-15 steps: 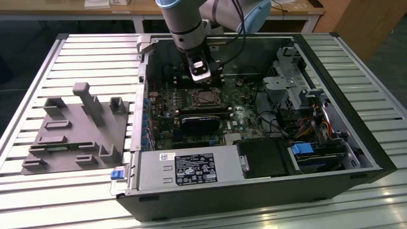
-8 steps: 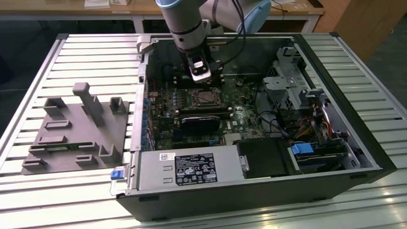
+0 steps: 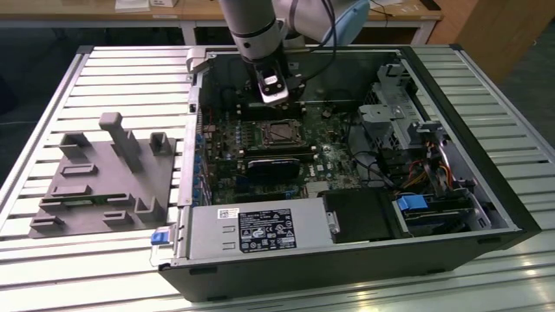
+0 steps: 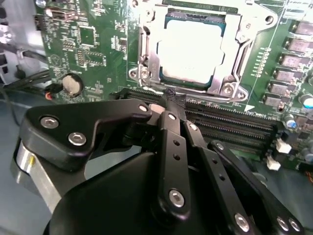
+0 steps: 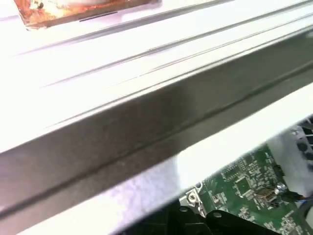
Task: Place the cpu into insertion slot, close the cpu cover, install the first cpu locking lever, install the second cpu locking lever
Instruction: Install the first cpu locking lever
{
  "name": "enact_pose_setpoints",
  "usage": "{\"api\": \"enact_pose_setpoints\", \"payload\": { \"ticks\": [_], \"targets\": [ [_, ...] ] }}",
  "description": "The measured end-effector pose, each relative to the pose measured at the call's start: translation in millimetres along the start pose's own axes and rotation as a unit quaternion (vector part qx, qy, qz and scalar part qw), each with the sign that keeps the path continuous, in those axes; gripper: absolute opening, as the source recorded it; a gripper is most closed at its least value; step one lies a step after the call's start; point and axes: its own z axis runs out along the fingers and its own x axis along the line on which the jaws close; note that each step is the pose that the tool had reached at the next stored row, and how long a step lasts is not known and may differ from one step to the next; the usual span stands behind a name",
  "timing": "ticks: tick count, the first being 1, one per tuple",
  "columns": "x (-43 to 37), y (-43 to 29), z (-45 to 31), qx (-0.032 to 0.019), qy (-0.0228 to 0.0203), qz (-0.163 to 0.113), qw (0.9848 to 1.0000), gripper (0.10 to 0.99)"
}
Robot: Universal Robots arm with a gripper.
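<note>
Cpu [image 4: 191, 49] sits seated in the slot [image 4: 146, 46] beneath the closed cover [image 4: 230, 68]; gripper [image 4: 171, 100] at its 6 o'clock edge, jaws clenched empty, apparently positioned for lever work.

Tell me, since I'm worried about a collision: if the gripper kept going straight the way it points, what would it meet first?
Probably the black memory slots just beyond the gripper, beside the cpu cover closed over the cpu; depth is unclear.

Silver-grey arm [image 3: 251, 23]; black linked hand [image 4: 168, 105] with silver screws.
</note>
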Motion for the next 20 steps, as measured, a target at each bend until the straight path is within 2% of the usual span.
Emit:
{"api": "enact_pose_setpoints", "payload": {
  "ticks": [3,9,10,11,12,14,15,18,20],
  "targets": [
    [-1.2,0.9,-4.6,0.0000,0.0000,0.000,1.0000,0.102],
    [-1.3,0.9,-5.0,0.0000,0.0002,0.000,1.0000,0.102],
    [-1.4,1.0,-4.9,0.0004,0.0013,0.000,1.0000,0.102],
    [-1.7,1.1,-4.8,0.0021,0.0043,0.000,1.0000,0.102],
    [-2.3,1.4,-4.5,0.0052,0.0108,0.001,0.9999,0.102],
    [-4.6,2.5,-3.4,0.0134,0.0276,0.002,0.9995,0.102],
    [-5.8,3.0,-2.8,0.0170,0.0346,0.002,0.9993,0.102],
    [-9.3,4.6,-1.4,0.0274,0.0537,0.003,0.9982,0.102],
    [-11.5,5.5,-0.5,0.0344,0.0646,0.004,0.9973,0.102]
  ]
}}
